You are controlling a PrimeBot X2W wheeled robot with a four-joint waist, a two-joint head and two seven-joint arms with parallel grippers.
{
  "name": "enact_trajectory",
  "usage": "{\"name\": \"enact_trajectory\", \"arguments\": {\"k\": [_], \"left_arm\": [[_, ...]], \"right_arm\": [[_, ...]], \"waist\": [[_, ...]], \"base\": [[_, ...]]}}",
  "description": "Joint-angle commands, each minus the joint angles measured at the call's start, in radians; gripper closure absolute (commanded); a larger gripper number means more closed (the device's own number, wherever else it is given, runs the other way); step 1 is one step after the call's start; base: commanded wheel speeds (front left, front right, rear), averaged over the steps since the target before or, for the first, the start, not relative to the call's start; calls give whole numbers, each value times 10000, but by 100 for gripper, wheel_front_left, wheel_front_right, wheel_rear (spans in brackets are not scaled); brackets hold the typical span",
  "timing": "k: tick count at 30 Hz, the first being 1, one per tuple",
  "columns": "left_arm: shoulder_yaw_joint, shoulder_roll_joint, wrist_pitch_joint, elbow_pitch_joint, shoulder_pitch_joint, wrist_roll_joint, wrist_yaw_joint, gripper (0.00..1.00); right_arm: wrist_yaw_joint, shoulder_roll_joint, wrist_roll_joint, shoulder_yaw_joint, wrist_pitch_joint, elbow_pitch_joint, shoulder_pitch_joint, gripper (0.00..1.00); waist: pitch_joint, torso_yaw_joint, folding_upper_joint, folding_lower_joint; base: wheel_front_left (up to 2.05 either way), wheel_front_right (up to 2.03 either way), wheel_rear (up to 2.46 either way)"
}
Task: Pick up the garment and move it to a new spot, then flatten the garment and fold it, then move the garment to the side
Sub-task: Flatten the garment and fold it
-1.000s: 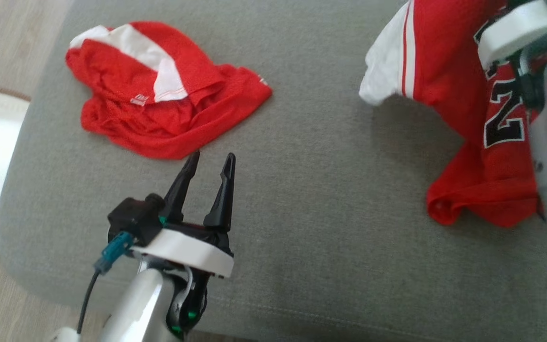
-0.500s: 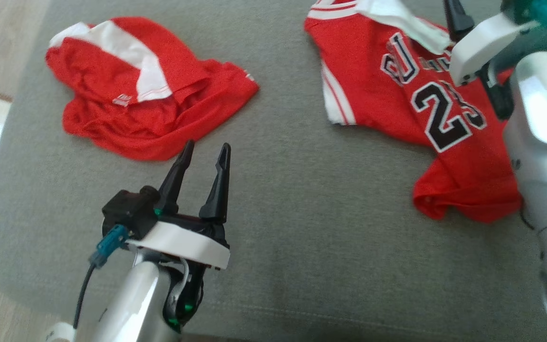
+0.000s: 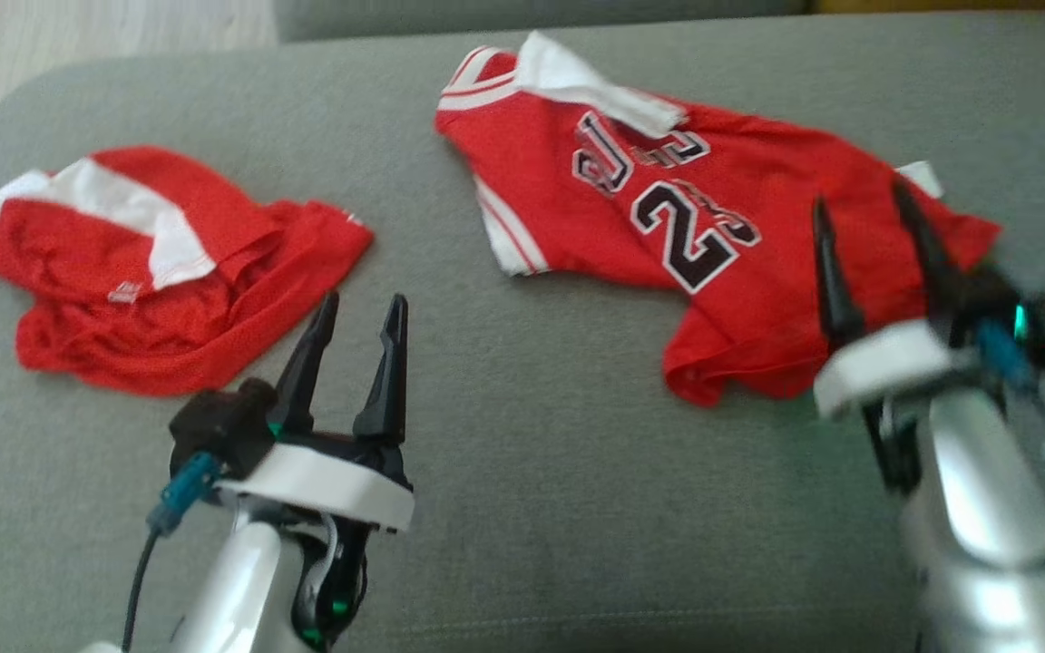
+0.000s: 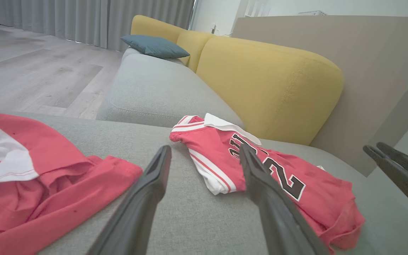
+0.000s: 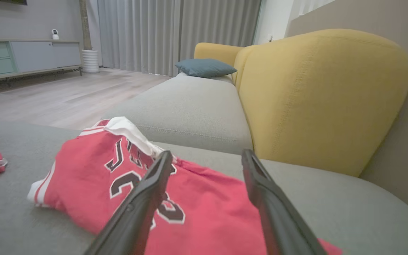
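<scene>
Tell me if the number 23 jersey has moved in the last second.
Yes. The jersey has spread leftward on the grey cushion, its edge now nearer the crumpled red garment.

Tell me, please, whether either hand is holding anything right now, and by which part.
Nothing is held: the left hand and the right hand are both open, and the jersey lies loose on the sofa.

Red, white-trimmed jersey [image 3: 795, 190] with seemingly black numerals [image 3: 690, 238]; grey sofa [image 3: 532, 435].
</scene>
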Motion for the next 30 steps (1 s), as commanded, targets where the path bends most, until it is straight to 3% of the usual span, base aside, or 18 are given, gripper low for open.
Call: {"name": "enact_trajectory", "arguments": {"k": [1, 7, 12, 22, 30], "left_arm": [[341, 26, -53, -358, -113, 63, 24, 0], [369, 26, -53, -319, 221, 67, 9, 0], [339, 26, -53, -343, 388, 63, 5, 0], [242, 26, -53, -352, 547, 157, -60, 0], [32, 26, -53, -318, 310, 144, -56, 0]], "right_arm": [[65, 197, 34, 214, -116, -748, 272, 0], [65, 260, 1111, 673, -119, -2785, 2835, 0], [65, 263, 1565, 656, -120, -3475, 3981, 0], [65, 264, 1727, 684, -121, -3699, 4307, 0], [65, 265, 2001, 1960, 52, -3292, 3747, 0]], "waist": [[-379, -395, -1, 0], [-839, -672, -1, 0], [-1028, -659, -1, 0], [-1020, -304, -1, 0], [-595, 379, -1, 0]], "base": [[0, 0, 0], [0, 0, 0], [0, 0, 0], [0, 0, 0], [0, 0, 0]]}}
